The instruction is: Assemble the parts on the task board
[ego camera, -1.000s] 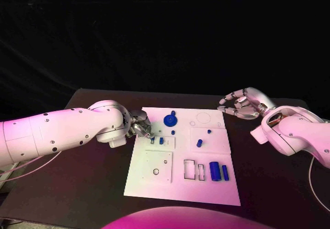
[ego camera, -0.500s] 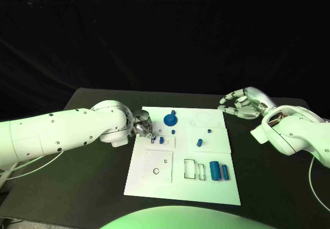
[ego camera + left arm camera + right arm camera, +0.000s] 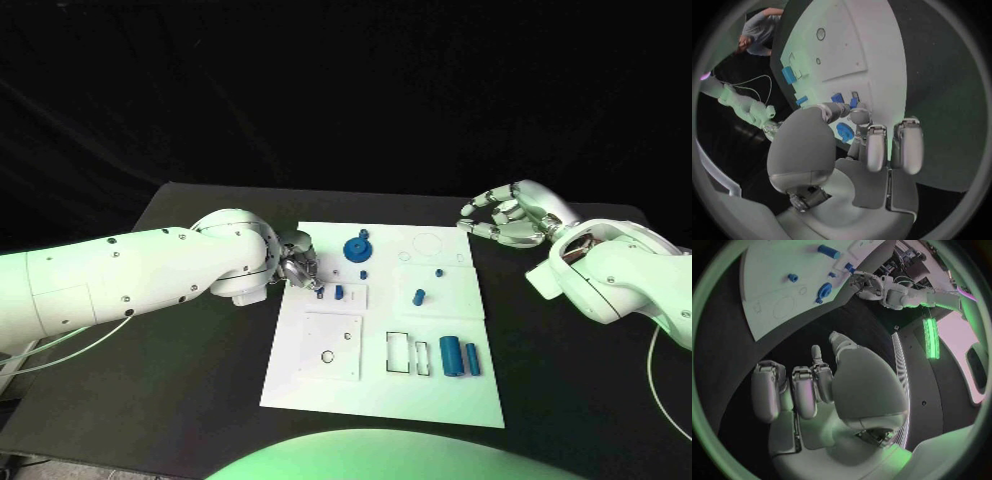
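While two blue cylinders (image 3: 460,357) lie low on the task board (image 3: 375,400) at centre frame, the left hand (image 3: 299,267) reaches its upper-left edge, grasp unclear; the right hand (image 3: 508,216), upper right, curls holding nothing.

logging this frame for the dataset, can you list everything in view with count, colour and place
table: one, black, under everything
task board: one, white, middle of the table
round part: one, blue, far end of the board
small parts: five, blue; two by the left fingers, one just below the round part, two right of mid-board
long parts: two, blue, side by side at the board's near right
left hand: silver, at the board's left edge, fingertips down by a small part; whether it pinches anything cannot be told
right hand: silver, fingers curled, holding nothing, off the board's far right corner
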Robot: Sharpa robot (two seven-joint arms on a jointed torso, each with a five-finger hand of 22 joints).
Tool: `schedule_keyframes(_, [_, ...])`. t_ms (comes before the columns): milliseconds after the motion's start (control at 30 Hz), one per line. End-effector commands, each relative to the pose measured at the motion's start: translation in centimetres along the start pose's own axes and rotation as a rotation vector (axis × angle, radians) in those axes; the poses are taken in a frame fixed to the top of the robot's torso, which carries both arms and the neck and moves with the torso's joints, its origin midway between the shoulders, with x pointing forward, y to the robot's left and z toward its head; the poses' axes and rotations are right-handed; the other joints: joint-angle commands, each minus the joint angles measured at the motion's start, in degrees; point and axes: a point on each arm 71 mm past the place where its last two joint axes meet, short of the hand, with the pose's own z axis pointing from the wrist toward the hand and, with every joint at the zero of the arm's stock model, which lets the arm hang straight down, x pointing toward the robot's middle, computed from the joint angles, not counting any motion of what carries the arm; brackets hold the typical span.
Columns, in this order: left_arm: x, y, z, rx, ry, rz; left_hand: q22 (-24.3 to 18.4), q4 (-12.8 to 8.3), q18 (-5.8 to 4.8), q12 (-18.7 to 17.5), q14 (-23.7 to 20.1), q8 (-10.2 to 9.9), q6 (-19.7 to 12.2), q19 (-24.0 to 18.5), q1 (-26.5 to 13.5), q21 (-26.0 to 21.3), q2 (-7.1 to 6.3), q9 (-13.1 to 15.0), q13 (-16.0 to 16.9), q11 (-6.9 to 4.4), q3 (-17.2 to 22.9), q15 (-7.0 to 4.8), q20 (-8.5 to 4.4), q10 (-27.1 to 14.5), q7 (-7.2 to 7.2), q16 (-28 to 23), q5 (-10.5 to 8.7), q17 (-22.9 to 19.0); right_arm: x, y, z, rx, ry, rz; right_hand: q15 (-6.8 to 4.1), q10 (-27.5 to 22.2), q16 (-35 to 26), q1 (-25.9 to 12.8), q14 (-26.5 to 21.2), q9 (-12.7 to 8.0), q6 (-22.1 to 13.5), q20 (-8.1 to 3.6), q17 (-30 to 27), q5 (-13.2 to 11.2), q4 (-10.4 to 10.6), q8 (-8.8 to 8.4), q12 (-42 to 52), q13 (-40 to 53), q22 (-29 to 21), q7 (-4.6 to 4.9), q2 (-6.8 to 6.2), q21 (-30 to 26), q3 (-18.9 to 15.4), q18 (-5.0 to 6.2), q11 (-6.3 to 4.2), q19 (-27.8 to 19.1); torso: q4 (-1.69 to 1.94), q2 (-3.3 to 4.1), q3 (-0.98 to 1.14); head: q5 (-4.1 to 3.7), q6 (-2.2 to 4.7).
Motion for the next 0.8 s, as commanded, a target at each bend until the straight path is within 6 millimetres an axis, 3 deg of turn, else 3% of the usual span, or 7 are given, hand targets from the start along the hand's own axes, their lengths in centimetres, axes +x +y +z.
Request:
schedule_keyframes(33, [0.37, -0.2, 0.04, -0.002, 0.029, 0.033, 5.3, -10.1, -0.59, -0.22, 5.13, 0.4, 0.83, 0.42, 0.1, 0.31, 0.08, 1.52, -0.05, -0.22, 10.41, -0.3, 0.05, 0.26, -0.53, 0.27, 0.19, 11.88, 0.14, 0.07, -0.02, -0.007, 0.012, -0.007, -0.25, -0.12, -0.24, -0.26, 4.62, 0.05, -0.31, -0.54, 9.01, -0.21, 0.27, 0.28, -0.28, 5.97, 8.79, -0.06, 0.08, -0.15, 0.13, 0.76, -0.25, 0.18, 0.0, 0.05, -0.07, 0.04, -0.15])
schedule_keyframes(800, [0.69, -0.12, 0.15, -0.009, 0.054, 0.041, 5.14, -10.37, -0.55, -0.79, 5.11, 0.64, 1.01, 0.28, -0.36, 0.24, -0.13, 1.66, -0.81, -0.3, 11.04, -0.36, -0.02, 0.17, -0.61, 0.24, 0.48, 11.82, 0.09, 0.03, -0.08, -0.007, 0.011, -0.009, -0.25, -0.12, -0.24, -0.26, 4.62, 0.05, -0.31, -0.54, 9.01, -0.21, 0.27, 0.28, -0.28, 5.97, 8.79, -0.06, 0.08, -0.15, 0.13, 0.76, -0.25, 0.18, 0.08, -0.06, 0.03, 0.08, -0.48])
